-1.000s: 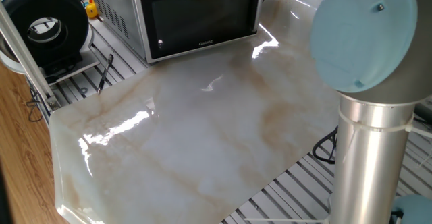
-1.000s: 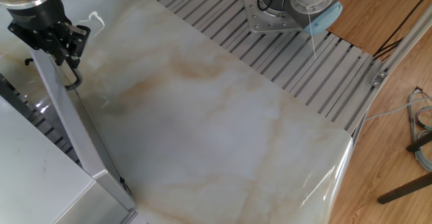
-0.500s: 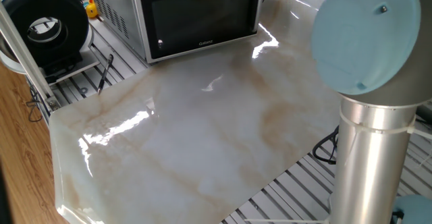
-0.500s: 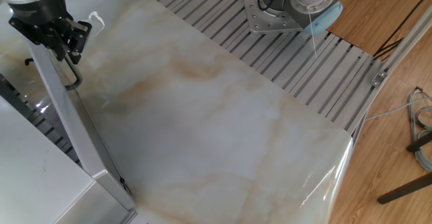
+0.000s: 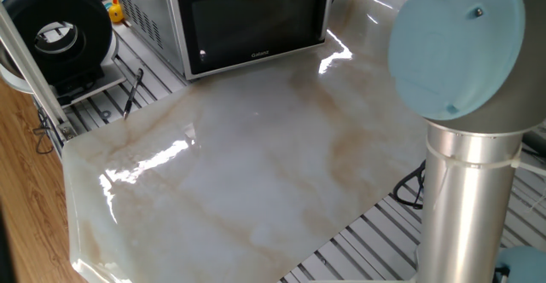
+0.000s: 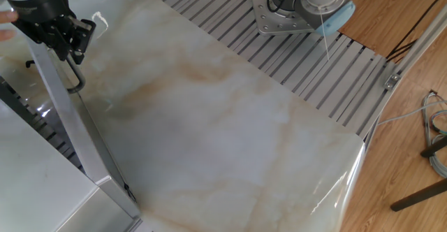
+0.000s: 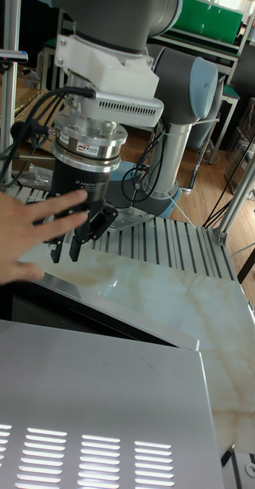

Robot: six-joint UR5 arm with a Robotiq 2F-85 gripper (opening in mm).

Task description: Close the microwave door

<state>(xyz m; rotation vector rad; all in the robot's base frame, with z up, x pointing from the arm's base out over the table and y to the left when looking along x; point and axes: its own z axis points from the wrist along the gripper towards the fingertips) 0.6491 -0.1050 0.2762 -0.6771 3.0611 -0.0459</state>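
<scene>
Microwave door (image 5: 252, 23) looks angled open from microwave (image 5: 153, 10) front in one fixed view; far left of marble table (image 5: 256, 164). Judgement: closing step not done yet. Next: push door shut, avoid snagging handle (image 6: 73, 85).

Gripper (image 7: 65, 246) above door's handle end, fingers slightly apart, nothing held. Human hand (image 7: 24, 229) reaches in beside it: hold motion. Cavity not visible, contents unknown.

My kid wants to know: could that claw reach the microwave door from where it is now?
Probably yes. The claw hangs just over the microwave door, at its top edge, with nothing between them. A person's hand is close beside the claw, though, and could get in the way.
</scene>
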